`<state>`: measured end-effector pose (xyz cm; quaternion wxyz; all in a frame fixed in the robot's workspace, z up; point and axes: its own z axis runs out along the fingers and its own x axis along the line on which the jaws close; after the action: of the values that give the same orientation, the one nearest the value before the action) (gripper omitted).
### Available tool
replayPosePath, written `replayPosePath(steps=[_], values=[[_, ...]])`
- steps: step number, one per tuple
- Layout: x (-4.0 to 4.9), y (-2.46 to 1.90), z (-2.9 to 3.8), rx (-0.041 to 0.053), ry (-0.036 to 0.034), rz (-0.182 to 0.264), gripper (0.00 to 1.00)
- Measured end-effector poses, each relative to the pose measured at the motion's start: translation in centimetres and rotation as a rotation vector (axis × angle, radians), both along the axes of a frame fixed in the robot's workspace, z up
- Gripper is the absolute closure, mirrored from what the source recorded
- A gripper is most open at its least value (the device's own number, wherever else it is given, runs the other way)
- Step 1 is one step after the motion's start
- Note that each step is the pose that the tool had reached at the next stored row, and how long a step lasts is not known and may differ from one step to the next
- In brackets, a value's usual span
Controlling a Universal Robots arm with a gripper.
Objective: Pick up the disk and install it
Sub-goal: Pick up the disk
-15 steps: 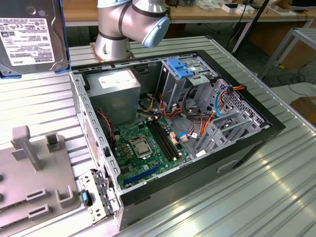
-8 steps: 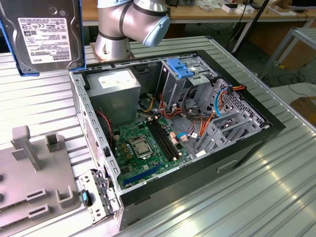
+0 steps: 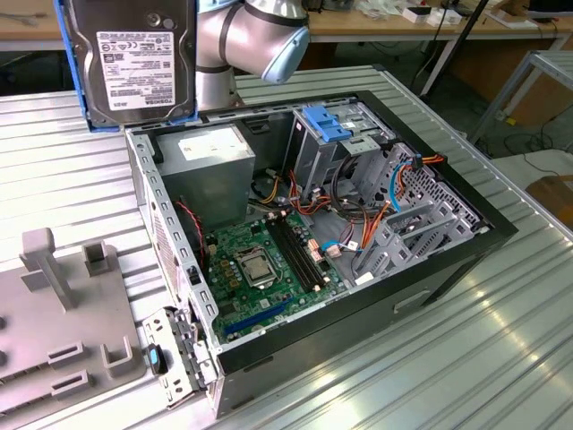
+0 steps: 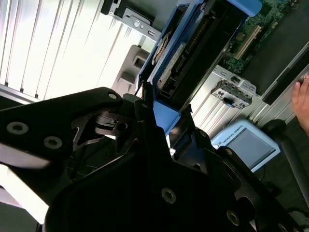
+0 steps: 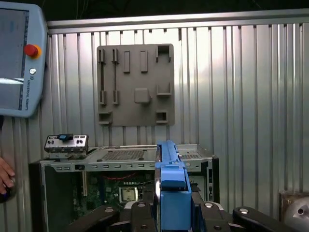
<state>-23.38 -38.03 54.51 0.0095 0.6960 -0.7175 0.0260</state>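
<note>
One disk [image 3: 134, 58], one open computer case [image 3: 358, 322], one grey fixture plate [image 5: 130, 79], one teach pendant [image 5: 17, 58]

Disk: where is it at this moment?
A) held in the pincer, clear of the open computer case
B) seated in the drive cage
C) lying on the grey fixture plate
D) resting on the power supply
A: the pincer clamps the disk, which is raised clear of the computer case.

The ribbed silvery metal tabletop [image 3: 466, 358] carries an open black computer case [image 3: 376, 300] lying on its side and, just beside it toward the exterior view's left, a flat grey plastic fixture plate [image 3: 54, 358] with raised blocks and slots.
</note>
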Motion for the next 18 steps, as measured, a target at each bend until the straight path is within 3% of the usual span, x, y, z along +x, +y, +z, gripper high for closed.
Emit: replayPosePath(steps=[4,6,18], values=[[1.33,0.0,-0.02,0.0,-0.0001,0.0,0.63],[2.62,-0.02,-0.05,0.0001,-0.0001,0.0,0.63],[5.05,-0.49,-0.22,-0.0007,-0.0001,0.0,0.63]])
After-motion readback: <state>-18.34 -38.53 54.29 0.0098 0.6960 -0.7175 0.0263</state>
